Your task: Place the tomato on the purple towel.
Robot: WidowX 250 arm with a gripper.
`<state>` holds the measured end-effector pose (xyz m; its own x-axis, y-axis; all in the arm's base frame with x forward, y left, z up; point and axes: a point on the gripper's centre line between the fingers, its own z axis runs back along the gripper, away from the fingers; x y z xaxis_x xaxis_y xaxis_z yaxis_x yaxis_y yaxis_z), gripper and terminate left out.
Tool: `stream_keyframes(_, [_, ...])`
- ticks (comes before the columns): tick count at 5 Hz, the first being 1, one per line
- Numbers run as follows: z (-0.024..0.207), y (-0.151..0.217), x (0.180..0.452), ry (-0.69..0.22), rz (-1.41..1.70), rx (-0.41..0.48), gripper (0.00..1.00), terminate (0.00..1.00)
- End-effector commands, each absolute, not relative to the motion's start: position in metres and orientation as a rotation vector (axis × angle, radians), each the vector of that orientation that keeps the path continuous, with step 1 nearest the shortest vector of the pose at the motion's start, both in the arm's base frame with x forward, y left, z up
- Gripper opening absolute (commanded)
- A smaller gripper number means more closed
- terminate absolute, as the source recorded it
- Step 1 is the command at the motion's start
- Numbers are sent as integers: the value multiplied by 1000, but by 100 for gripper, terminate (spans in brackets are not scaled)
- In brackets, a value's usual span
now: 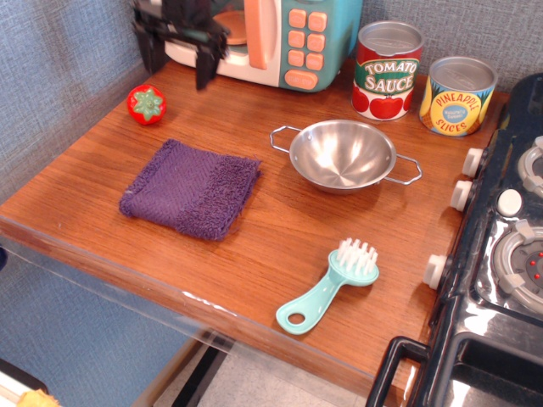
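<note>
The small red tomato point(147, 104) with a green star top sits on the wooden counter at the back left, near the wall. The purple towel point(192, 187) lies flat in front of it, nearer the counter's front edge, with nothing on it. My black gripper point(176, 56) hangs at the top left, above and just right of the tomato, in front of the toy microwave. Its two fingers are spread apart and hold nothing.
A steel bowl point(342, 154) with wire handles stands right of the towel. A tomato sauce can point(388, 69) and a pineapple can point(459, 95) stand at the back. A teal brush point(333, 284) lies at the front. A toy microwave point(271, 38) is at the back, a stove point(501, 246) at the right.
</note>
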<state>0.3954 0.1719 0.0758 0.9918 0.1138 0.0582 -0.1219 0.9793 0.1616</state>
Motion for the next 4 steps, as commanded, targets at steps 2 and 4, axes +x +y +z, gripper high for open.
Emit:
stream_keyframes(2, [123, 219, 372, -210, 187, 87, 100, 0])
stream_keyframes(4, [74, 217, 372, -193, 158, 84, 100, 0])
